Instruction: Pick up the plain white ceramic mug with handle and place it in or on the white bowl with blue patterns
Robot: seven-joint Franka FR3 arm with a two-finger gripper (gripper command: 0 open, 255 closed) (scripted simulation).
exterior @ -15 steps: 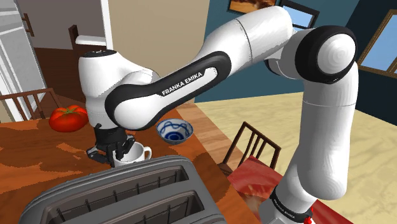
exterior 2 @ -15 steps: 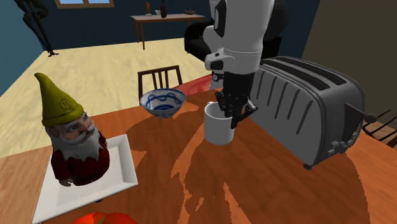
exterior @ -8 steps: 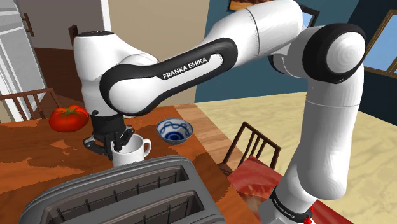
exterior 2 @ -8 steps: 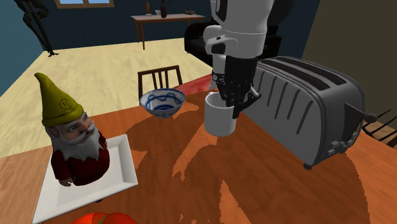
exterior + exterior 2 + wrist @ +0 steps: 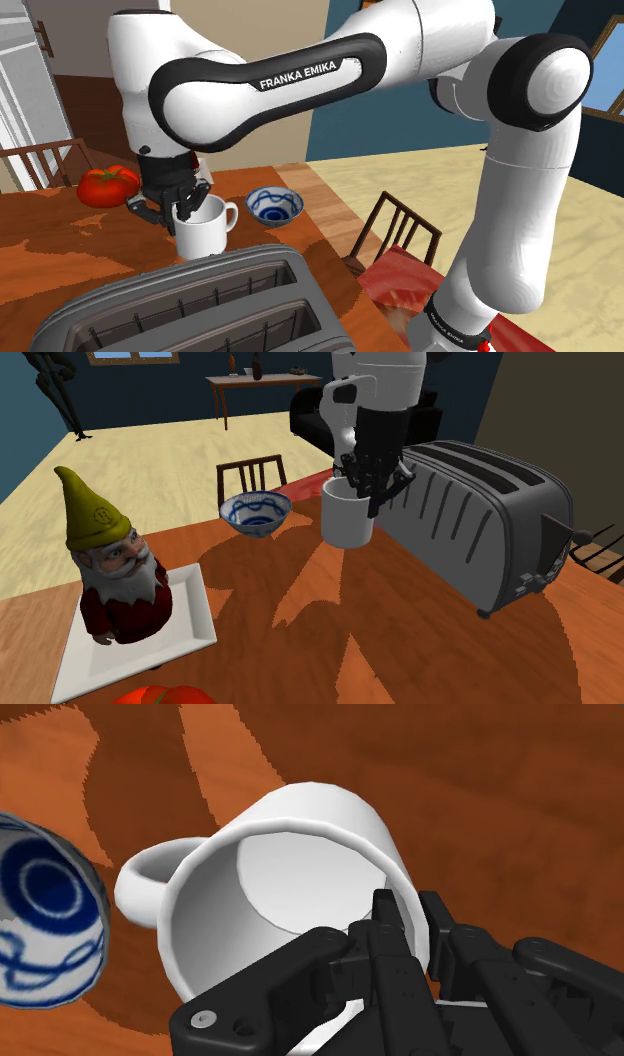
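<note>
I am holding the white mug (image 5: 205, 228) in the black gripper (image 5: 178, 207). The fingers pinch its wall near the rim, one inside and one outside, as the wrist view shows, with the handle on the side toward the bowl. Over the last second the arm has raised it: the mug that stood on the table now hangs clear of the wood, upright or close to it, its shadow spread on the boards beneath in the second exterior view. I judge the pick-up done and the carry to the bowl next.

The white bowl with blue patterns (image 5: 274, 205) sits on the table near the mug but apart from it, at about two o'clock from it in the shoulder view and about nine o'clock in the second exterior view. It looks empty.

The table (image 5: 60, 250) is reddish-brown wood with paler streaks. A large grey two-slot toaster (image 5: 480, 522) stands just beside the mug at three o'clock in the second exterior view, close enough to mind during the swing. A garden gnome (image 5: 105, 562) with a yellow-green hat stands on a white square plate (image 5: 190, 622) at eight o'clock. A red tomato (image 5: 107, 185) lies at ten o'clock from the mug in the shoulder view.

Beyond: dark blue walls, a sandy floor, a wooden chair (image 5: 400, 230), a distant side table (image 5: 260, 387).
</note>
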